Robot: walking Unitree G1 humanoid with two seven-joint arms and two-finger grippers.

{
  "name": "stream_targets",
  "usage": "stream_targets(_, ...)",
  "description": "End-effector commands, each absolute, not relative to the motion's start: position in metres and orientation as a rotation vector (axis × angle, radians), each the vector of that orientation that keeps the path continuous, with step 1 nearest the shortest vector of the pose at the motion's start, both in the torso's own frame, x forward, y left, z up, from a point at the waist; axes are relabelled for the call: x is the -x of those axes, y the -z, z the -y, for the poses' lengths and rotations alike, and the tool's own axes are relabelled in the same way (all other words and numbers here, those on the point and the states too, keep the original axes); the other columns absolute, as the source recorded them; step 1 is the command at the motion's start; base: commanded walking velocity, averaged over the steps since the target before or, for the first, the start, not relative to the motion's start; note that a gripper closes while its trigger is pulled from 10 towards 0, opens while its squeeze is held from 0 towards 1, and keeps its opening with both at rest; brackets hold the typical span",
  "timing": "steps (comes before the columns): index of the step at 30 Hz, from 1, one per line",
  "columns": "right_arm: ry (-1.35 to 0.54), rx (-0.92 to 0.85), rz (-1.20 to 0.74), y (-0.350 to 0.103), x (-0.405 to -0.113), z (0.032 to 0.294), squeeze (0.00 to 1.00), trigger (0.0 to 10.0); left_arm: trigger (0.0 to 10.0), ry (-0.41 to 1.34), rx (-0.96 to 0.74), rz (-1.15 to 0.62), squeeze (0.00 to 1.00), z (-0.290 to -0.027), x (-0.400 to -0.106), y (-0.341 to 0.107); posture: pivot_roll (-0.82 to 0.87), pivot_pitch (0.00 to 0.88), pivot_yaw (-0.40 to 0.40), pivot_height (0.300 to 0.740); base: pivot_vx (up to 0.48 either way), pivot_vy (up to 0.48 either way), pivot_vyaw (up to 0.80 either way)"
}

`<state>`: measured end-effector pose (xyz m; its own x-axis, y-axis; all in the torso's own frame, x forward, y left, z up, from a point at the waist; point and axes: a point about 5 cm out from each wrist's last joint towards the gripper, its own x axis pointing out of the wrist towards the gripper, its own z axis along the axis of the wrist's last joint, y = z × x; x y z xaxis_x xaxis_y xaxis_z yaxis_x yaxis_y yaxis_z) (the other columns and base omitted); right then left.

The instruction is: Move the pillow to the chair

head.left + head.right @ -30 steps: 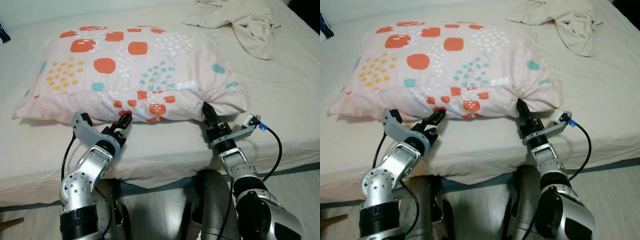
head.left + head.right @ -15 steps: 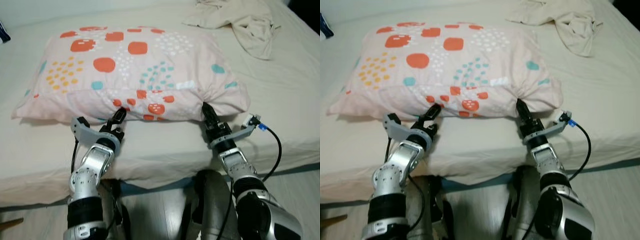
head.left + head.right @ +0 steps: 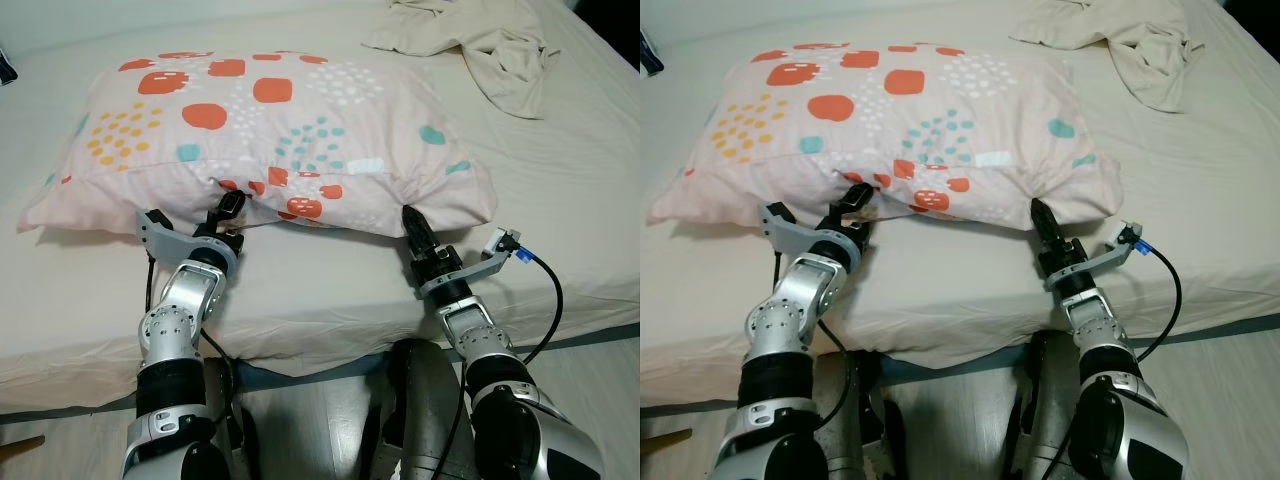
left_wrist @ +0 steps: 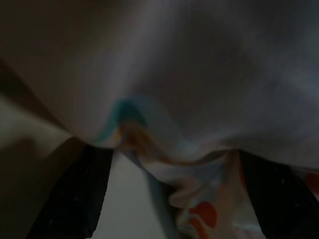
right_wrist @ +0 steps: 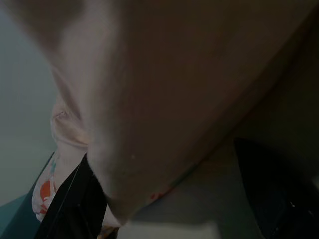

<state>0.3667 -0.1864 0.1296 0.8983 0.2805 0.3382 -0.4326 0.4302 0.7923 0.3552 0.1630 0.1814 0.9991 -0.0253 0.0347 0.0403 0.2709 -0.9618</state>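
From my feed the pillow [image 3: 270, 130] is lying flat on the bed [image 3: 560, 200], pink w/ orange, teal and yellow spots, near edge facing the bot. Left gripper [image 3: 228, 204] is up at that near edge, fingers [image 4: 75, 194] spread apart in the wrist cam w/ a bunched fold of pillow fabric sitting between them, so it's around the edge but not squeezed on it afaict. Right gripper [image 3: 411, 222] is poked in under the pillow's right-hand near corner; wrist cam shows its fingers [image 5: 70, 204] wide apart too, pillow fabric filling the gap. Crumpled beige cloth [image 3: 480, 40] lies at the far right of the bed, close behind the pillow.
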Motion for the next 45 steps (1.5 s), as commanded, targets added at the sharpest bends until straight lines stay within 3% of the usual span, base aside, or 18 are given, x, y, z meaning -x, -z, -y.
stream_targets(1,-0.416,-1.062,0.083,-0.109,-0.359,0.182,0.0,10.0,10.0,-0.055,1.212,0.054,0.0,-0.192,-0.346,-0.177,0.03,0.413,0.079,0.525,0.0,0.0,0.0)
stream_targets(10,-0.418,-1.063,0.081,-0.109,-0.359,0.181,0.0,10.0,10.0,-0.186,1.111,0.099,0.0,-0.235,-0.329,-0.174,0.04,0.406,0.076,0.525,0.0,0.0,0.0)
stream_targets(16,-0.424,-1.063,0.078,-0.11,-0.359,0.179,0.0,10.0,10.0,-0.198,1.163,0.137,0.0,-0.241,-0.329,-0.178,0.03,0.403,0.075,0.525,0.0,0.0,0.0)
stream_targets(30,-0.425,-1.056,0.071,-0.109,-0.359,0.18,0.0,10.0,10.0,0.086,1.464,0.17,0.0,-0.183,-0.348,-0.205,0.02,0.413,0.074,0.525,0.0,0.0,0.0)
stream_targets(45,-0.426,-1.062,0.066,-0.107,-0.358,0.178,0.0,10.0,10.0,0.112,1.43,0.17,0.0,-0.171,-0.345,-0.206,0.03,0.424,0.072,0.525,0.0,0.0,0.0)
